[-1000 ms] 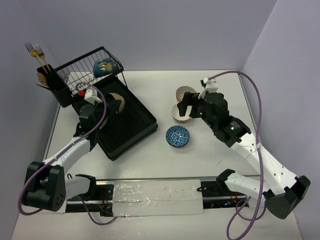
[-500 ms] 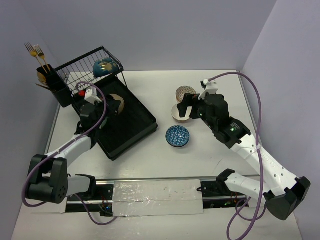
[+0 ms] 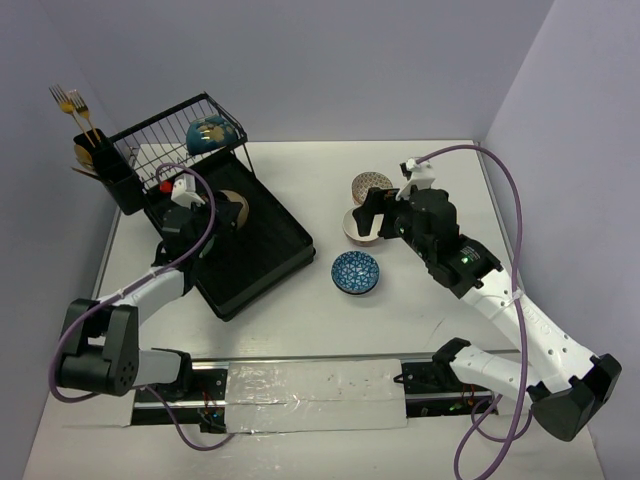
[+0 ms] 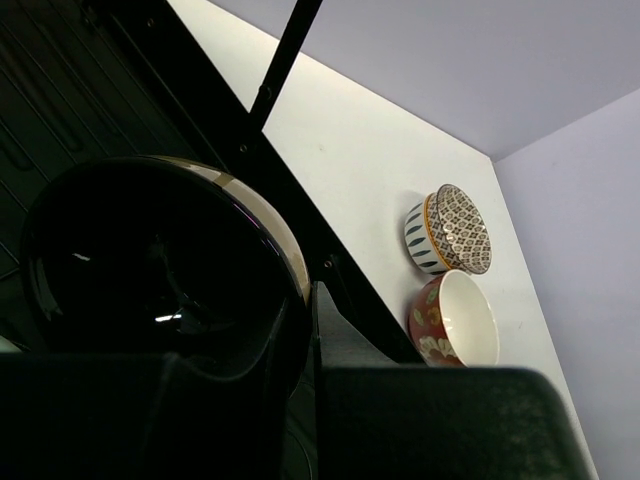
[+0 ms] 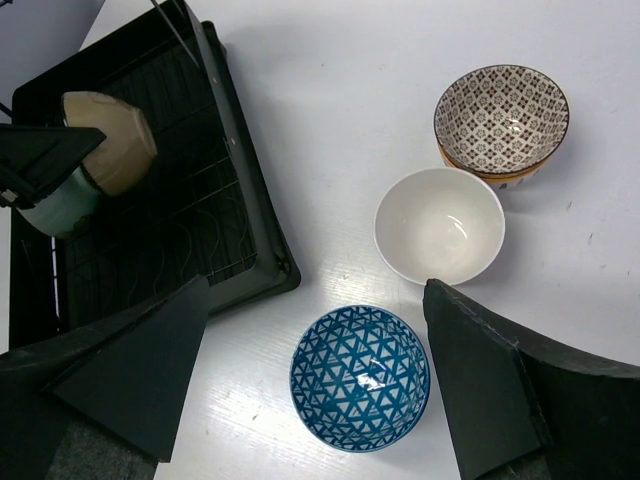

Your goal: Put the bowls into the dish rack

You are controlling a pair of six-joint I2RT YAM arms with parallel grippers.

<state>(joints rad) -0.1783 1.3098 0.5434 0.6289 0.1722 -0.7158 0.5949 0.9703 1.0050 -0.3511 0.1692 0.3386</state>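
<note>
The left gripper (image 3: 220,212) is pinching the wall of a beige bowl (image 3: 234,203) with a dark, glossy inside. It holds the bowl tipped on its side over the ribbed black tray of the dish rack (image 3: 255,255), close under the wire basket. From here I can't tell whether the bowl touches the tray. A teal and gold bowl (image 3: 212,133) sits up in the basket. The utensil cup (image 3: 96,152) with its gold forks (image 3: 68,99) hangs at the rack's far left corner.

Over on the white counter (image 3: 300,180), well apart from the rack, at least four bowls stand upright. The right gripper (image 3: 372,218) hangs above them with its fingers spread wide and nothing between them. Beneath it is a red bowl with a white inside (image 5: 440,225). Just behind that one, a brown-patterned bowl (image 5: 500,115) rests stacked on another bowl. A blue lattice bowl (image 5: 360,377) stands nearer the arms, beside the tray's corner but not touching it.
</note>
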